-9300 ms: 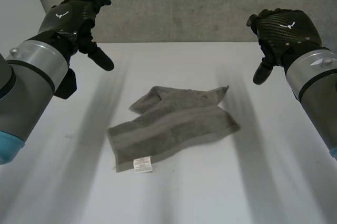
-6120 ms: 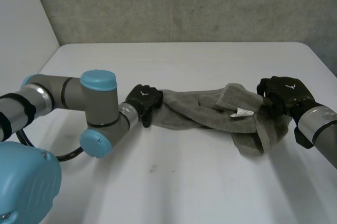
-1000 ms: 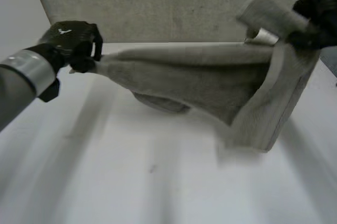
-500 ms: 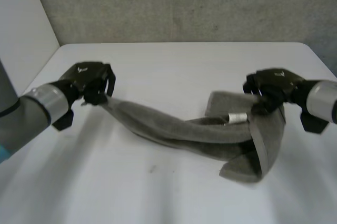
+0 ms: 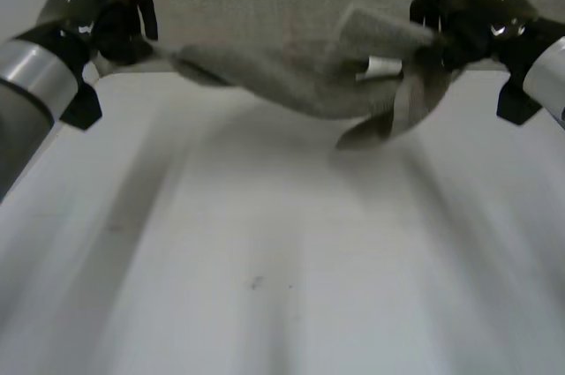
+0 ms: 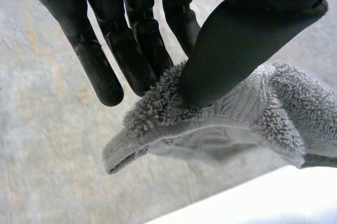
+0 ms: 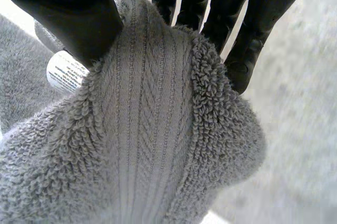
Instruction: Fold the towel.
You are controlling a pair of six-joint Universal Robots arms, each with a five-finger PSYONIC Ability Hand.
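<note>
My left robot hand [image 6: 237,39] is clamped on the towel [image 5: 291,84]. In its wrist view the thumb presses what looks like a hemmed corner against the straight fingers [image 6: 134,39], a shallow pinch with little cloth behind it. My right robot hand [image 5: 472,18] is closed on the towel too, with the thumb on one face of a ribbed band and the fingers on the other, and the white label [image 7: 64,71] sits just beside the thumb. In the head view both hands are raised and well apart. The towel hangs between them as a sagging, twisted rope, clear of the desk [image 5: 282,269], with a loose flap drooping below the right hand. I judge this to be the opening-out step rather than folding proper: the cloth is up in the air to be spread, and no fold is made yet. Next I would draw the hands apart to take out the twist, then lower the towel so the hanging part lands flat on the desk. I cannot tell whether the right hand has a true corner or a bunch of edge, so that grip may need resetting. The left pinch is the one I would watch for slipping.
</note>
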